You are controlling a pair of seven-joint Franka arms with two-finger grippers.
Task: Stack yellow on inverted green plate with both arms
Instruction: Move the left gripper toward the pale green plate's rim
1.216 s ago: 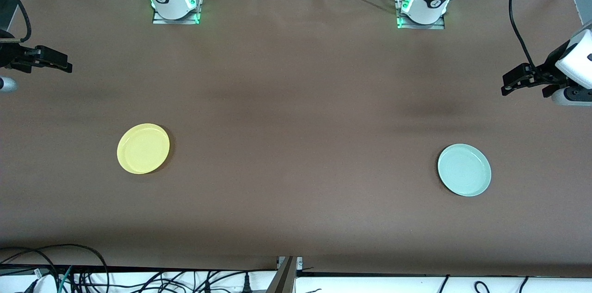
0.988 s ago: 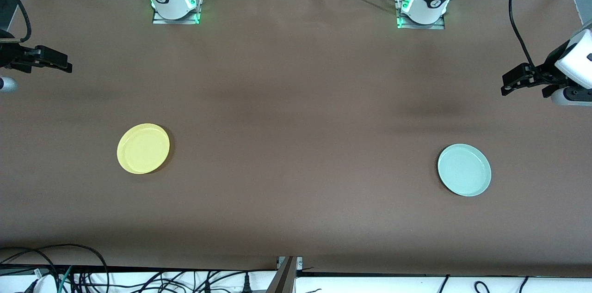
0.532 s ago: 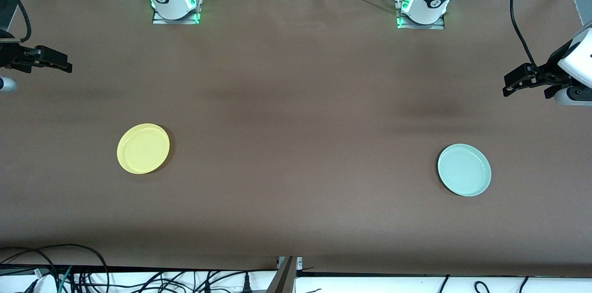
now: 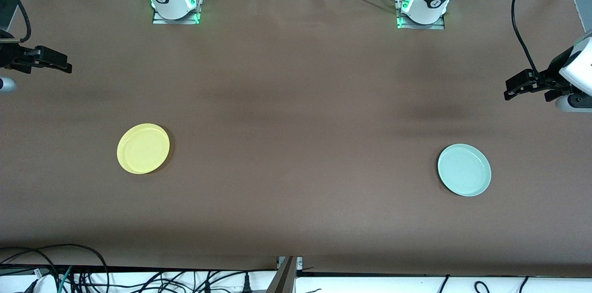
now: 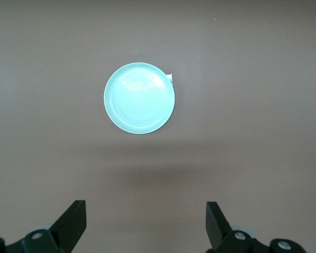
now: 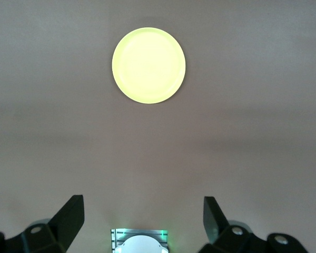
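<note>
The yellow plate (image 4: 143, 148) lies on the brown table toward the right arm's end, hollow side up; it also shows in the right wrist view (image 6: 149, 65). The pale green plate (image 4: 464, 169) lies toward the left arm's end, and seems hollow side up too, with rings showing in the left wrist view (image 5: 139, 98). My left gripper (image 4: 509, 89) (image 5: 146, 226) is open and empty, high over the table's edge, apart from the green plate. My right gripper (image 4: 67, 64) (image 6: 143, 224) is open and empty, high over the table's other end, apart from the yellow plate.
The two arm bases (image 4: 175, 4) (image 4: 421, 9) stand on the table farthest from the front camera; the right arm's base also shows in the right wrist view (image 6: 139, 241). Cables (image 4: 92, 274) lie off the table's near edge. A brown cloth (image 4: 296, 122) covers the table.
My left gripper has drifted slightly toward the left arm's end of the table and a little lower in the view. The right arm and both plates have not moved.
</note>
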